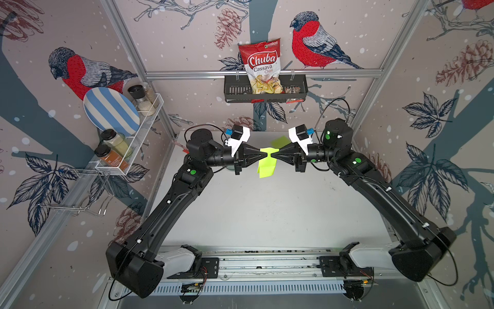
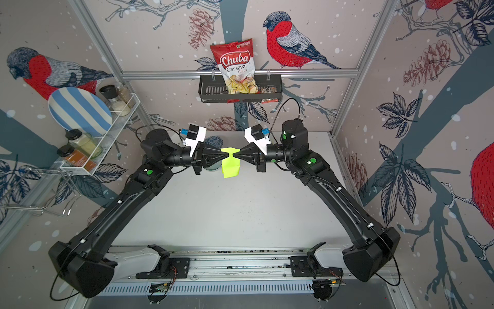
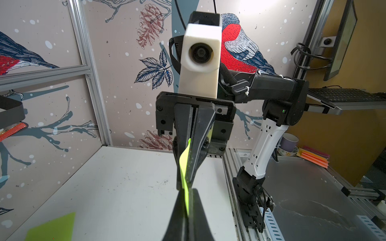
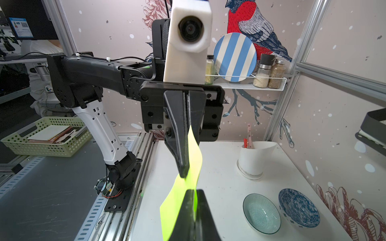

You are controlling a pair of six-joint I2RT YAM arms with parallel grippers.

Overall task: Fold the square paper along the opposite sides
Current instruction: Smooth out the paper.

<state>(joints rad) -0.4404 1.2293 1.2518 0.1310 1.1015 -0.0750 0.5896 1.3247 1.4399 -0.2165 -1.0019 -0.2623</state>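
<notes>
As grippers [image 1: 264,154] [image 1: 273,155] pinch paper [image 1: 267,168] edges, open table [image 1: 267,214] below

Likely a lab test cell, aluminium frame [image 1: 187,74], bird wallpaper [image 1: 187,40], spice rack [image 1: 141,136], monitor [image 3: 342,39] outside

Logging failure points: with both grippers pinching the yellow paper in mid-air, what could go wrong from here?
Left gripper and right gripper pinch the paper close together, tips almost touching: pulling apart may tear it. The rest hangs loose and curled, so the fold may land skewed.
</notes>
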